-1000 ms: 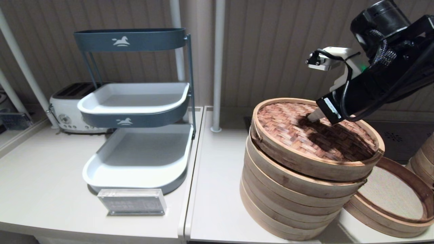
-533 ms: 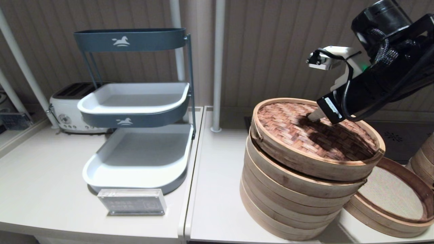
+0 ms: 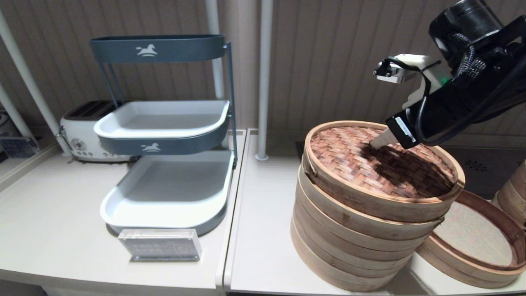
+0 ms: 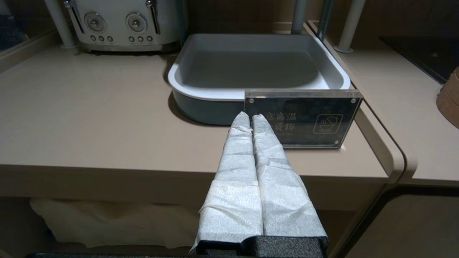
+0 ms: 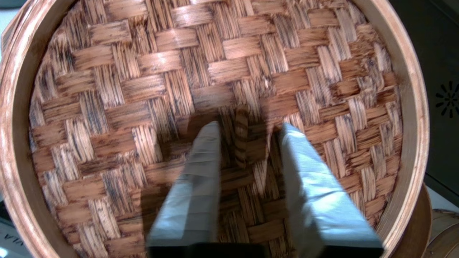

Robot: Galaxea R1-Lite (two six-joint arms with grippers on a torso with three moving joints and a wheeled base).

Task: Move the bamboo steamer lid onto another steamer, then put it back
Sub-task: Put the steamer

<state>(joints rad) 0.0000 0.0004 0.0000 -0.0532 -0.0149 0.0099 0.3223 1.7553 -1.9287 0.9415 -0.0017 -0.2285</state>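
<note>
Over the middle of the lid, the right gripper has its two fingers parted, one on each side of the small loop handle, gripping nothing. That lid sits on the tall steamer stack. At 4 o'clock lies a low steamer. Beside the sign, the left gripper is closed.

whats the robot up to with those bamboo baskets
The robot's right tool is over the centre of the round reddish-brown woven bamboo lid, fingers parted on either side of its small dark loop handle, not gripping it. The lid sits on the tall stack of pale bamboo steamer rings. The low bamboo steamer with a pale cloth floor beside it is uncovered. The left tool is parked, closed, near the counter edge.
</note>
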